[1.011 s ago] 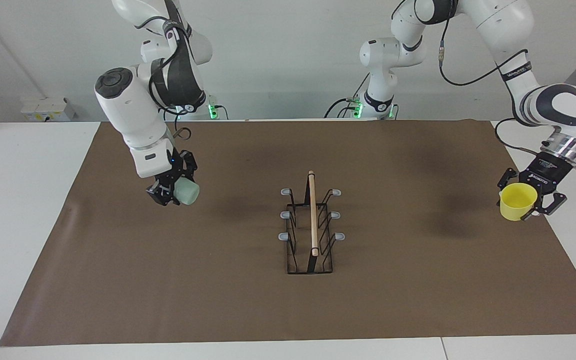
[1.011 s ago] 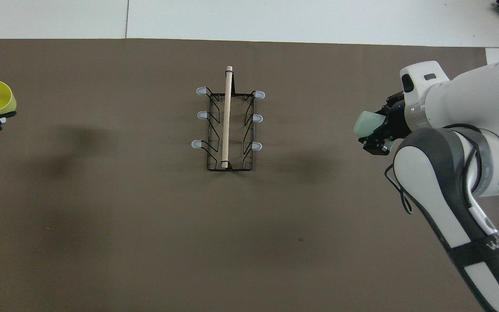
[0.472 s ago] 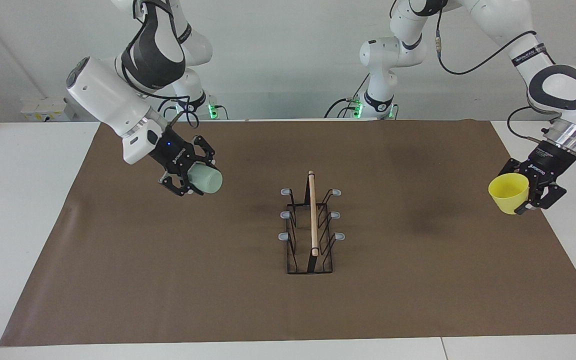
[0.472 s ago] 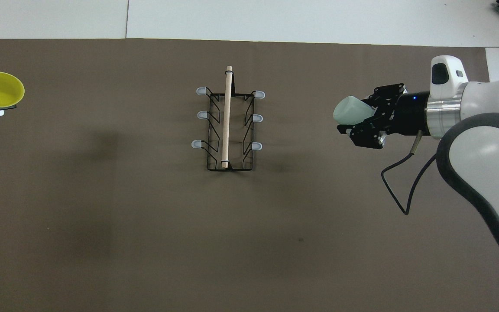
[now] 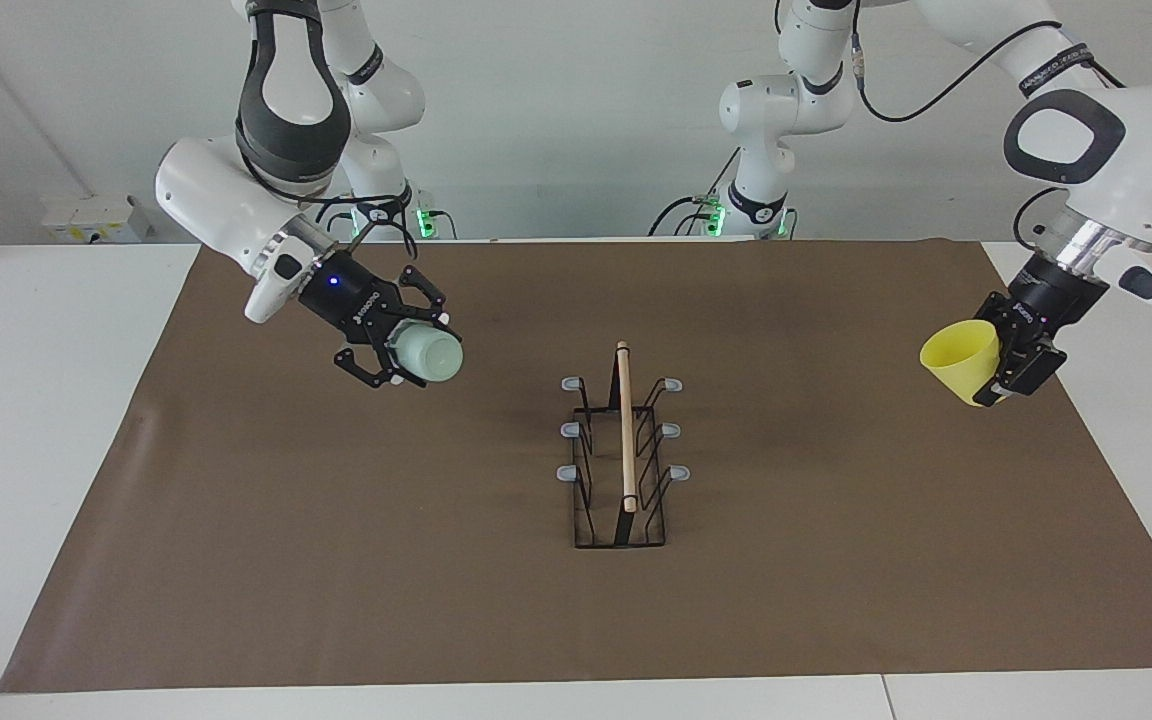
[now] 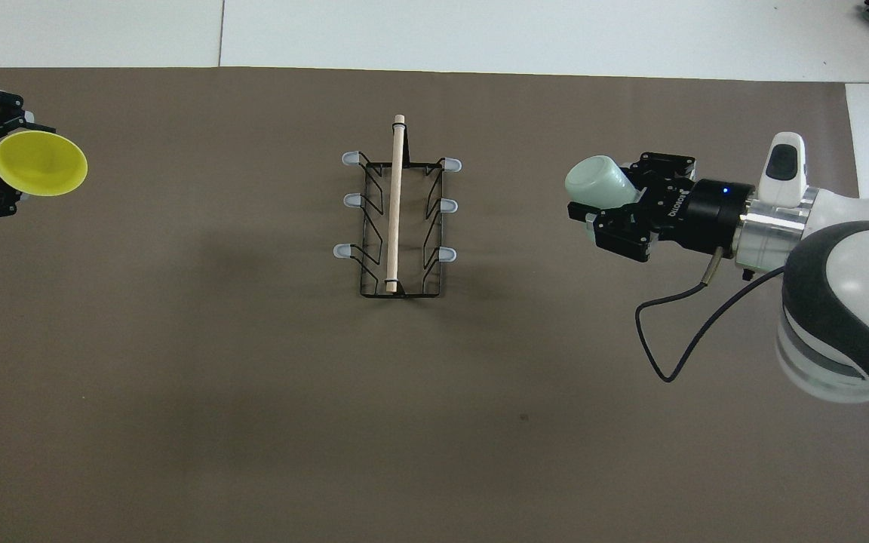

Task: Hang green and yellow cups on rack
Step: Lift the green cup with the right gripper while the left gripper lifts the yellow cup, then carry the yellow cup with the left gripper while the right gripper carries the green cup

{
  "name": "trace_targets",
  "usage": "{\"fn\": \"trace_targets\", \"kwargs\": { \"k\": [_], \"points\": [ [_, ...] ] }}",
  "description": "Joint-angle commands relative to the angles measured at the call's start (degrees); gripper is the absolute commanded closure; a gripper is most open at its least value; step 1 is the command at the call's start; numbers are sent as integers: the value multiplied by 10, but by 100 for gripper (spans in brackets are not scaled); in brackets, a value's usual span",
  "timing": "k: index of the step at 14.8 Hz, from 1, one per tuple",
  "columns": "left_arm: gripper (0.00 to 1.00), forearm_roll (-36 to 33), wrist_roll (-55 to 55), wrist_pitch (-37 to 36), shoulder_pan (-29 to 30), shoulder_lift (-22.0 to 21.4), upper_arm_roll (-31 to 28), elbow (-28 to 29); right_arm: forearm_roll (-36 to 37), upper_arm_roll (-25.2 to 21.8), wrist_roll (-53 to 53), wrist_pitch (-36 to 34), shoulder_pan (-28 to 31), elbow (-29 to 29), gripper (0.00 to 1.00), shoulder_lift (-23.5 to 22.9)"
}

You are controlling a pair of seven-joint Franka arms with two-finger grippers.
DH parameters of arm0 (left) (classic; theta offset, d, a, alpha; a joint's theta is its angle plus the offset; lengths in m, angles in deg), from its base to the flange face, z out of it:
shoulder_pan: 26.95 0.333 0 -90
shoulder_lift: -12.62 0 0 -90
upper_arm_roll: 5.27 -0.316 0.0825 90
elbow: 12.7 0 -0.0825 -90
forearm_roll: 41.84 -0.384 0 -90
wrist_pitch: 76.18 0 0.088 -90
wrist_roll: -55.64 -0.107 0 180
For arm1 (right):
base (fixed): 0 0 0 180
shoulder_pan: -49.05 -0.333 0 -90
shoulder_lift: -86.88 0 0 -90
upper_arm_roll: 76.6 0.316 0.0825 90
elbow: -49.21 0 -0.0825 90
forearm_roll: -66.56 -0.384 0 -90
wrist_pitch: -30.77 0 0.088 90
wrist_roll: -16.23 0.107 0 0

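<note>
My right gripper (image 5: 408, 357) is clamped on the green cup (image 5: 426, 355), held up over the brown mat (image 5: 336, 560) toward my right arm's end of the counter (image 5: 46, 400). The cup lies tipped on its side, its base pointing toward the rack (image 5: 622, 455). Seen from the rack in the facing view, it hangs at about ten o'clock, well apart from the prongs.

The rack stands on the mat at the middle of the counter, its pale wooden rod (image 5: 625, 425) running along the top, three grey-tipped prongs on each side. Nothing hangs on it.

My left gripper (image 5: 998, 362) is closed on the yellow cup (image 5: 961, 358), up over the mat's edge at my left arm's end of the counter, at about two o'clock from the rack in the facing view. This cup is tilted too, its open mouth turned toward the rack and upward; in the overhead view I look straight into it.
</note>
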Motion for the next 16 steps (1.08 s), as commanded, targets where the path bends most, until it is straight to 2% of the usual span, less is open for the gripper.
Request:
{"fn": "trace_targets", "kwargs": {
  "k": [1,3,6,9,13,16],
  "points": [
    [100,-67,9,8,0,-40,35,33,-82,3,-60,15,1,-42,100,27],
    [100,-95,9,31,0,-58,61,53,-151,3,-118,25,-15,-65,100,31],
    [100,-149,17,75,0,-79,97,96,-316,3,-222,66,-62,-92,100,30],
    [100,-222,79,144,1,-92,145,137,-463,3,-317,88,-103,-95,100,24],
    [100,-307,153,164,0,-98,190,153,-584,3,-436,78,-128,-103,100,1],
    [100,-416,236,185,-1,-99,218,163,-653,3,-483,74,-153,-96,100,-23]
  ]
}}
